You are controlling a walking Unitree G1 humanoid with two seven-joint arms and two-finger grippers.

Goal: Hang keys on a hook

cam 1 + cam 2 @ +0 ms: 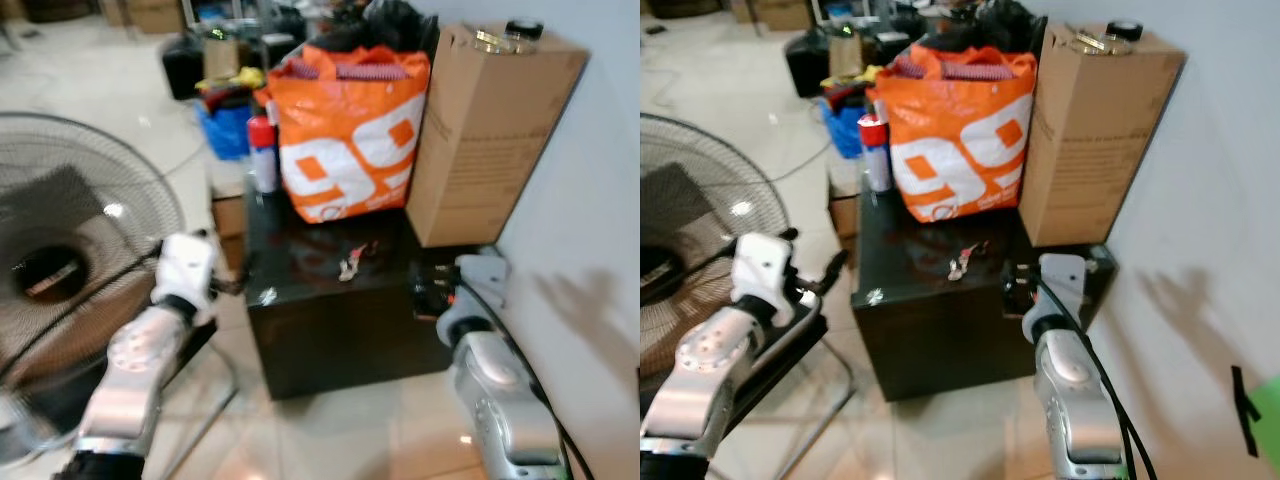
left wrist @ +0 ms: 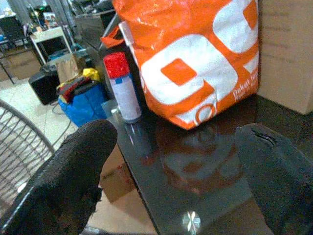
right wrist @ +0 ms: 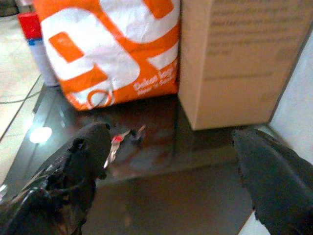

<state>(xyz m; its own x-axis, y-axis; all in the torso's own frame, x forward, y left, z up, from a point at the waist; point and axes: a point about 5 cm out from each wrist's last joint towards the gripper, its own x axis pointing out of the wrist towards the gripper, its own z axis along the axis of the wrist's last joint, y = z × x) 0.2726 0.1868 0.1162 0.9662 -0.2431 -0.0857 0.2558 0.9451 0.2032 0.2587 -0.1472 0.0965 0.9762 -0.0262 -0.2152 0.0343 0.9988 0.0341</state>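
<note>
- Pale floor tiles (image 1: 330, 430) are seen underfoot, with a low black table (image 1: 330, 330) set against a white wall (image 1: 590, 200).
- At the table's right front corner the right gripper (image 3: 171, 147) is held, fingers (image 3: 88, 147) spread wide, nothing gripped.
- Just ahead of that gripper the keys (image 3: 120, 139) are seen lying flat on the glossy tabletop, a red tag on them, close to one finger but not touched.
- Off the table's left edge the left gripper (image 2: 176, 161) is held, its fingers (image 2: 78, 166) parted wide as well and empty.
- Behind the keys an orange and white bag (image 1: 345, 130) is stood upright on the table.
- Just left of the bag a spray can (image 1: 263, 152) with a red cap is stood.
- To the bag's right a tall cardboard box (image 1: 490, 130) is placed against the wall.
- On the robot's left, a floor fan (image 1: 60, 270) is seen.
</note>
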